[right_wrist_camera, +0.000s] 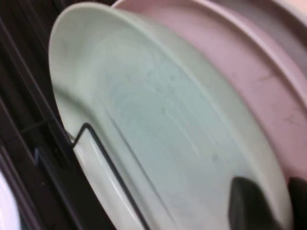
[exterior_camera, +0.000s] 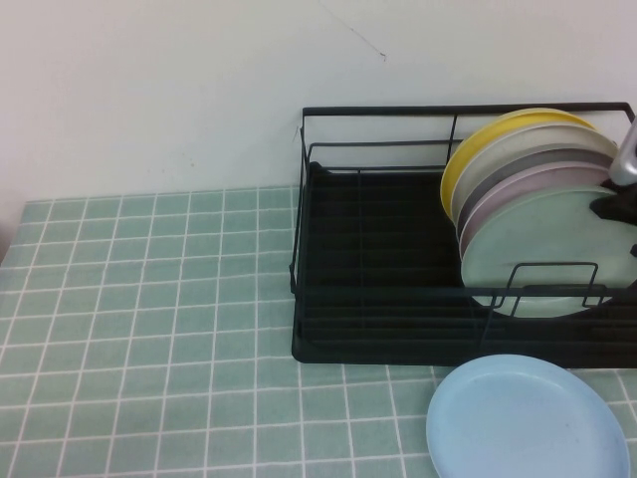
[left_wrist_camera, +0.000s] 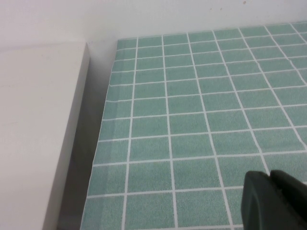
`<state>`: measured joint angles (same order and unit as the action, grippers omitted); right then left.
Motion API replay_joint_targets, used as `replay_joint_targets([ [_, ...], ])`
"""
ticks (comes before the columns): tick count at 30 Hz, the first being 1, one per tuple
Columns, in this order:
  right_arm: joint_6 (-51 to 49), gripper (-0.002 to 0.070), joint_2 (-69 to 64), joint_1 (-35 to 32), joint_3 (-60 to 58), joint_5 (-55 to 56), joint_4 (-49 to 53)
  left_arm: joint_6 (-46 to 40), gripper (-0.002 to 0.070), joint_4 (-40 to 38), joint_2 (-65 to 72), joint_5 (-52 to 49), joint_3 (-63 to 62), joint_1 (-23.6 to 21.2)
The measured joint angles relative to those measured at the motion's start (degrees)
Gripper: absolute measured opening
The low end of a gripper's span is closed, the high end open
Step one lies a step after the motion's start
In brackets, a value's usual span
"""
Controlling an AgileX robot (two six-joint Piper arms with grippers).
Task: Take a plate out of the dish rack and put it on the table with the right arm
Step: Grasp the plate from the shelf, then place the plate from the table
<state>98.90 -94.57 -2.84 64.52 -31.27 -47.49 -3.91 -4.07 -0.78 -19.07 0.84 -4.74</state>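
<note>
Right fingers [right_wrist_camera: 249, 206] apparently astride plate [exterior_camera: 542, 254] rim.

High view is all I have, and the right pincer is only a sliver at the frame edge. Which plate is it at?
Observer: The right pincer is at the rim of the mint-green plate, with the pink plate right behind it.
Operator: And the left pincer? It's not in my view at all.
Observer: The left pincer is shut, over bare tiles of the table and well away from the rack.
</note>
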Motion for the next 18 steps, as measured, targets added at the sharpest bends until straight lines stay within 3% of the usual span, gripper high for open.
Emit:
replay_joint_targets([
  [2,0.44,0.0108,0.00,0.00,0.00,0.13,0.02,0.00,-0.0003,0.00,0.00,0.00,0.00,0.00],
  [9,-2.01,0.0094,5.26,0.00,0.00,-0.75,1.47,0.00,-0.0003,0.00,0.00,0.00,0.00,0.00],
  [13,-11.29,0.0089,13.03,0.00,0.00,-1.82,7.08,-0.07,-0.0003,0.00,0.00,0.00,0.00,0.00],
  [18,-29.75,0.0077,24.74,0.00,0.02,-8.62,14.48,-0.07,-0.0003,0.00,0.00,0.00,0.00,0.00],
])
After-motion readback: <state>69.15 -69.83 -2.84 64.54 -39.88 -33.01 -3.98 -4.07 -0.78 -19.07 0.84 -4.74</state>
